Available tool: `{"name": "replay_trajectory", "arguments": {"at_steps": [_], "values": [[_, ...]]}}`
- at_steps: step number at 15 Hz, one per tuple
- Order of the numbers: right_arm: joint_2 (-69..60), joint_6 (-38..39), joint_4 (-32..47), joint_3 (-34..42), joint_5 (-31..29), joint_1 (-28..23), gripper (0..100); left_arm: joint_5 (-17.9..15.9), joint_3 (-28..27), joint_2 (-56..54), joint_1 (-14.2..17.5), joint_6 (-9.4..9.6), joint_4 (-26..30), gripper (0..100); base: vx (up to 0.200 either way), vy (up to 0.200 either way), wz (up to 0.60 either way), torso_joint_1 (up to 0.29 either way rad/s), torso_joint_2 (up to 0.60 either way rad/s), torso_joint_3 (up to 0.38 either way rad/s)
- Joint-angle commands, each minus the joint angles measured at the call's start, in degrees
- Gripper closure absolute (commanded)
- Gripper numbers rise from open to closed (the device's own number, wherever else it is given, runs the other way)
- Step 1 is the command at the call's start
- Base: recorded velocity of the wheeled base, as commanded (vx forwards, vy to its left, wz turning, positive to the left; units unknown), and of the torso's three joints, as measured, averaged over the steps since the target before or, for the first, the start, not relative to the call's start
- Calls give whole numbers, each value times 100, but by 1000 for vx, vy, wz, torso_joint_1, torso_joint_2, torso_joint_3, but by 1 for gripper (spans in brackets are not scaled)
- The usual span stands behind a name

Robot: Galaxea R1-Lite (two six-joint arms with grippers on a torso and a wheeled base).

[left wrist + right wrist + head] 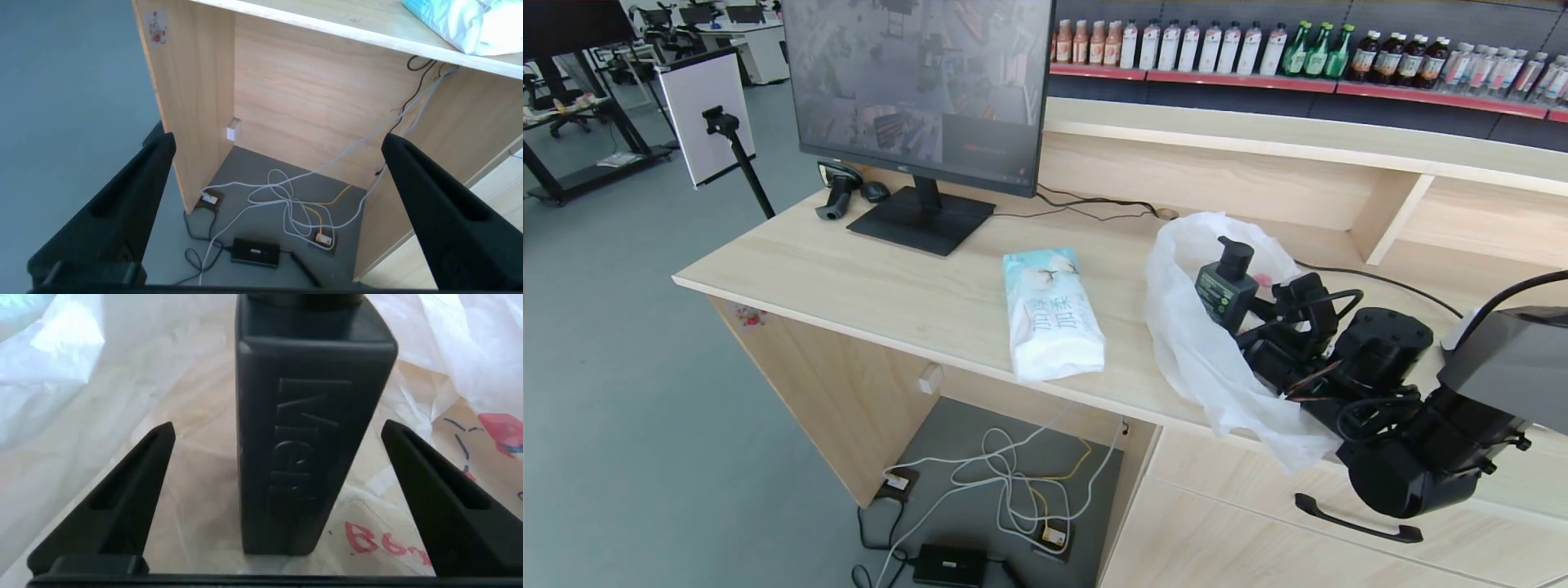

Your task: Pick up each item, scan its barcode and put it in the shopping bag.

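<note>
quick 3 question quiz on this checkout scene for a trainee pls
1. True or false: the dark pump bottle stands upright in the shopping bag.
2. What lies on the counter between the monitor and the bag? A) tissue pack B) soda can C) cereal box
3. Fill in: the right gripper sits at the bottle with its jaws ____.
Key: 1 true; 2 A; 3 open.
</note>
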Motion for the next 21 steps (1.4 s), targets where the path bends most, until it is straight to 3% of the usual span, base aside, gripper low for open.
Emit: {"name": "replay_trajectory", "arguments": {"at_steps": [1, 7, 12, 21], "values": [[-154, -3, -17, 20, 0, -47, 0, 0, 0, 0, 0, 0, -4, 0, 0, 0, 0, 0, 0, 0], [-831, -3, -17, 161, 8, -134, 0, 0, 0, 0, 0, 9, -4, 0, 0, 0, 0, 0, 0, 0], [-1587, -3, -17, 838, 0, -161, 0, 0, 0, 0, 0, 0, -4, 0, 0, 0, 0, 0, 0, 0], [-2633, 14, -17, 1058, 8, -881, 0, 0, 0, 0, 0, 0, -4, 0, 0, 0, 0, 0, 0, 0]]}}
